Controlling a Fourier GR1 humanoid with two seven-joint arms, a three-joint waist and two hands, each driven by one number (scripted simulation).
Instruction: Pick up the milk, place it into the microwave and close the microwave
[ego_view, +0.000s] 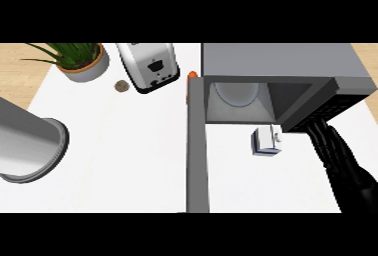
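Head view: milk carton (266, 141) on white counter (118, 165), just outside the mouth of the open microwave (295, 65). Door (196, 150) swung out at its left. Right hand (341, 160) near carton, not touching it; fingers straight, holding nothing, tips at microwave's front.

One head view only: steep look-down, close over counter (111, 150), facing 12 o'clock; microwave (280, 57) at 1 o'clock, plant (74, 55) at 11 o'clock.
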